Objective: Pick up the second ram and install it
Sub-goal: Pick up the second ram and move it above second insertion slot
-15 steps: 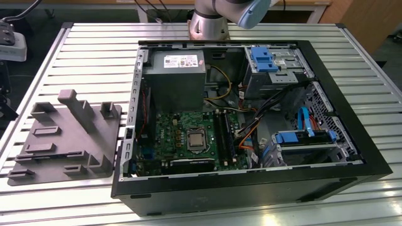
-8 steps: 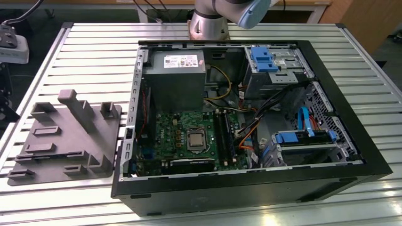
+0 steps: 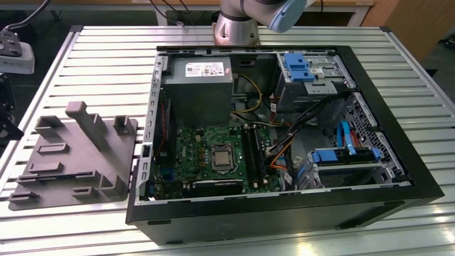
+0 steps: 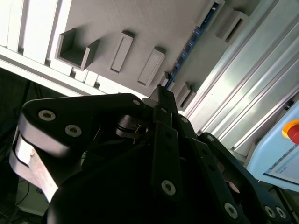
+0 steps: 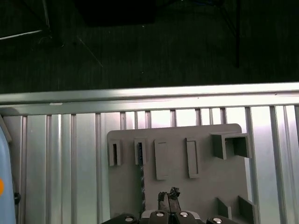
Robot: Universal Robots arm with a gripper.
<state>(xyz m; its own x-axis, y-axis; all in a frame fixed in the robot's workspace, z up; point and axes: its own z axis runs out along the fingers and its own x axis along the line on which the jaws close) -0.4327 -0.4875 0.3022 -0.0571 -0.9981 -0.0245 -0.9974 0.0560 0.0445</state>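
The second ram is a thin dark stick standing on edge in a slot of the grey moulded tray. In the second wrist view the ram shows as a narrow dark-blue line across the tray. My gripper hovers above the tray, a little to one side of the ram and apart from it. Its black fingers stand together with nothing between them. In the exterior view the tray lies on the table at the exterior view's left, beside the open computer case.
The case holds the green motherboard with its black memory slots, a power supply, drive bays with blue clips and loose cables. A tall grey post rises from the tray. The ribbed aluminium table ends close beside the tray.
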